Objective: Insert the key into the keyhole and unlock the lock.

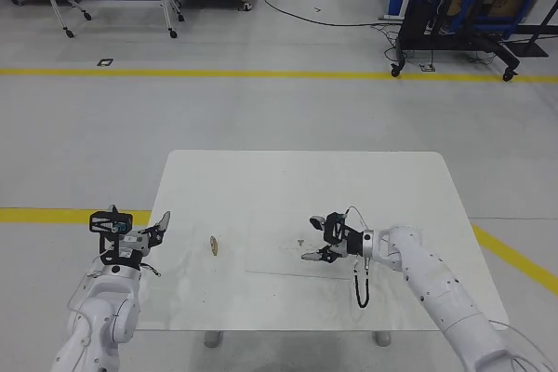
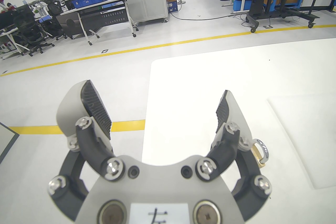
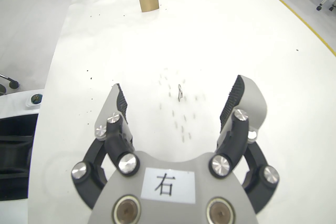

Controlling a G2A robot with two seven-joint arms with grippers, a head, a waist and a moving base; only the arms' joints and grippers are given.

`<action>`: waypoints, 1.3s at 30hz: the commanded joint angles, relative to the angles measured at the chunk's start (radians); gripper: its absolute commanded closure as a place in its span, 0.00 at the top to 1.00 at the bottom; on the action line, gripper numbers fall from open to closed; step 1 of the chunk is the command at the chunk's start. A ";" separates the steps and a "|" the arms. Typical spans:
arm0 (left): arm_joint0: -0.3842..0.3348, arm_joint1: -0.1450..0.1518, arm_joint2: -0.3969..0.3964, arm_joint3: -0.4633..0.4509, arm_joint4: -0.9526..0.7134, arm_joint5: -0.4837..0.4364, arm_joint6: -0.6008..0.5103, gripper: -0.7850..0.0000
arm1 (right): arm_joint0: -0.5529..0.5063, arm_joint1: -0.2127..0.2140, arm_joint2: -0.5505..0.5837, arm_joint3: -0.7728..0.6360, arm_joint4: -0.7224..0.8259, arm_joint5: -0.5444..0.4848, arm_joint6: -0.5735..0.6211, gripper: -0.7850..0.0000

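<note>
Small silver metal key [image 3: 179,92] on white table [image 3: 236,25], likely light, stiff, slippery; pinch its round head; right gripper [image 3: 179,89] spread wide, empty.

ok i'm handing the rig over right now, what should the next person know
Left gripper: open, empty, at the table edge near the padlock.
Right gripper: open, empty, aimed at the key just ahead of it.
Padlock and key both sit on the table, apart; shackle shut.
Done: nothing gripped yet.
To do: grasp key, steady padlock, insert, turn.
</note>
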 commanded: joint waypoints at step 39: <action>0.000 0.000 0.000 0.000 0.000 0.000 0.000 1.00 | 0.010 0.021 -0.024 -0.078 -0.069 0.123 -0.018 0.00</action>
